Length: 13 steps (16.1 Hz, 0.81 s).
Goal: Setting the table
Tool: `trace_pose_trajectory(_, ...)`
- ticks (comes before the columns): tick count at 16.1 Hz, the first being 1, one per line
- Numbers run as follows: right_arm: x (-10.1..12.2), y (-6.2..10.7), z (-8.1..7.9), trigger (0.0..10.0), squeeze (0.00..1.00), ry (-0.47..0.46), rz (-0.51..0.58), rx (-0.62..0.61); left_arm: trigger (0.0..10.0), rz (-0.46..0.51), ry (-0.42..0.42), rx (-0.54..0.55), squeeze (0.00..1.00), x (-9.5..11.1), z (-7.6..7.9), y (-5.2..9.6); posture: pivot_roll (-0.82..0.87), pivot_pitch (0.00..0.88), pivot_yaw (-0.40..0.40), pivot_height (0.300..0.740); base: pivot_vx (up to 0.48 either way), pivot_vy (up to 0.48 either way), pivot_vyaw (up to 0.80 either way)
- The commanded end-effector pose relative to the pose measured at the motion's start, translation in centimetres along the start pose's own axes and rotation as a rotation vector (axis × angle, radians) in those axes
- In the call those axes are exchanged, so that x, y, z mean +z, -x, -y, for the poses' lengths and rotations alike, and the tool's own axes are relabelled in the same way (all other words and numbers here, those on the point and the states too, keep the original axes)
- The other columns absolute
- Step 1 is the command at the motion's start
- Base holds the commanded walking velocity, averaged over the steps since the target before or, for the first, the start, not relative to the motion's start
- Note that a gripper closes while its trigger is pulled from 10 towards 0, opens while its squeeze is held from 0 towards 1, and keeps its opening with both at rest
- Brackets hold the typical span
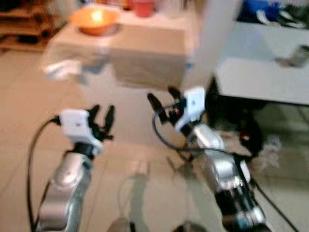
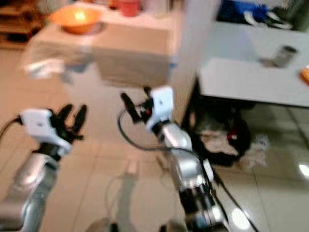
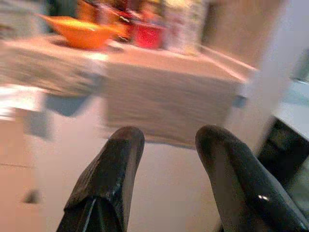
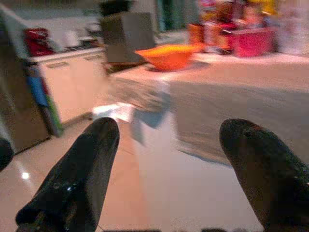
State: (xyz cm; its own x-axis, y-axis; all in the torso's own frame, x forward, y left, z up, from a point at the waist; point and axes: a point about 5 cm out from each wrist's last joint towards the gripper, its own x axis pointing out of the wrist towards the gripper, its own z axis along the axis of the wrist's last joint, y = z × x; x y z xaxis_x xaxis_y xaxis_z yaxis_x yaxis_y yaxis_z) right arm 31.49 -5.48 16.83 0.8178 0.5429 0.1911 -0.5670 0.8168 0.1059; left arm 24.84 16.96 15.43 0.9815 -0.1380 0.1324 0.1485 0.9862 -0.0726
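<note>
Tools (image 1: 102,116) (image 1: 164,102) open, round orange bowl (image 1: 94,20) ahead

No legible text, label, brand, number or sign is present. All views are motion-blurred. The containers (image 3: 181,24) at the back of the cloth-covered table (image 3: 169,92) carry coloured print, but no characters resolve. The metal can (image 2: 282,54) on the white table (image 2: 251,79) shows no readable marking.
</note>
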Motion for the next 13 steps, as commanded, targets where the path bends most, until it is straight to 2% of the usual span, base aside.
trace_pose_trajectory(1,-0.3,0.6,1.4,10.0,0.00,0.009,-0.031,-0.053,10.0,0.016,0.000,-0.021,0.00,0.2,0.7,0.0,-0.04,0.103,0.000,0.740,0.480,0.000,0.80)
trace_pose_trajectory(3,1.1,0.2,1.4,10.0,0.00,-0.004,0.055,-0.055,10.0,0.039,0.010,-0.039,0.00,0.7,0.8,-0.1,-0.03,0.103,0.001,0.740,0.480,0.000,0.40)
trace_pose_trajectory(4,1.0,0.1,1.5,10.0,0.00,0.001,0.036,-0.076,10.0,0.041,0.009,-0.040,0.00,0.7,0.9,-0.1,-0.03,0.104,0.001,0.740,0.480,0.000,0.00)
trace_pose_trajectory(5,1.6,0.1,1.7,10.0,0.00,0.009,0.066,-0.070,10.0,0.043,0.007,-0.045,0.00,0.8,0.9,-0.1,-0.03,0.105,0.002,0.740,0.480,0.000,0.80)
trace_pose_trajectory(6,2.2,0.0,1.6,10.0,0.00,-0.042,0.094,-0.059,10.0,0.045,0.004,-0.052,0.00,0.8,1.0,-0.1,-0.03,0.104,0.002,0.740,0.480,0.000,0.79)
trace_pose_trajectory(7,2.3,-0.3,1.5,10.0,0.00,0.003,0.072,-0.071,10.0,0.047,0.004,-0.058,0.00,0.9,1.1,-0.1,-0.03,0.107,0.003,0.740,0.480,0.000,0.00)
trace_pose_trajectory(9,2.4,-0.3,1.3,10.0,0.00,0.018,0.077,-0.042,10.0,0.048,0.002,-0.062,0.00,0.9,1.2,-0.1,-0.03,0.108,0.003,0.740,0.480,0.000,0.39)
trace_pose_trajectory(10,2.5,-0.3,1.2,10.0,0.00,0.013,0.087,-0.039,10.0,0.050,0.001,-0.063,0.00,1.0,1.2,-0.1,-0.03,0.109,0.003,0.740,0.480,0.000,0.76)
trace_pose_trajectory(13,2.7,-0.6,1.0,10.0,0.00,0.007,0.080,-0.049,10.0,0.056,-0.001,-0.070,0.00,1.2,1.3,-0.2,-0.03,0.113,0.002,0.740,0.480,0.000,0.00)
